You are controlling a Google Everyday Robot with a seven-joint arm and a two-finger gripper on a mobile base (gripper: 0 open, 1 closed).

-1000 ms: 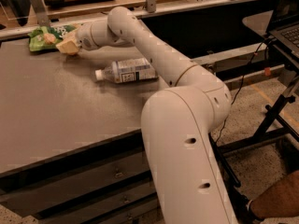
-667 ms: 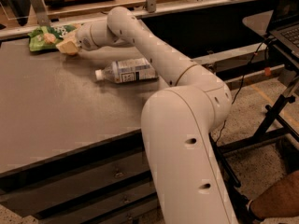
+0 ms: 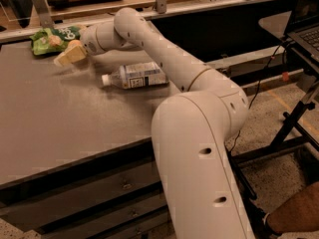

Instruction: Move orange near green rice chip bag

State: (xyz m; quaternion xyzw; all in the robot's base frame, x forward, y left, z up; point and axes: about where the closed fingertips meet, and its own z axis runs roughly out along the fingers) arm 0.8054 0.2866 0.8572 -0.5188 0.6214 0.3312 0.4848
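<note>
The green rice chip bag (image 3: 54, 38) lies flat at the far left corner of the table. My gripper (image 3: 70, 55) is just right of and in front of the bag, low over the table. It is open around the orange (image 3: 75, 45), a small pale-orange round fruit that shows partly between the pale fingers, right beside the bag's near edge. My white arm stretches from the lower right across the table to it.
A clear plastic bottle with a white label (image 3: 135, 75) lies on its side on the grey table (image 3: 60, 123), right of the gripper and under my arm. A rail runs behind the table. A laptop (image 3: 304, 19) on a stand is at the far right.
The gripper has opened wide around the orange and stays beside the bag, perhaps a touch lower. The bottle and the bag have not moved.
</note>
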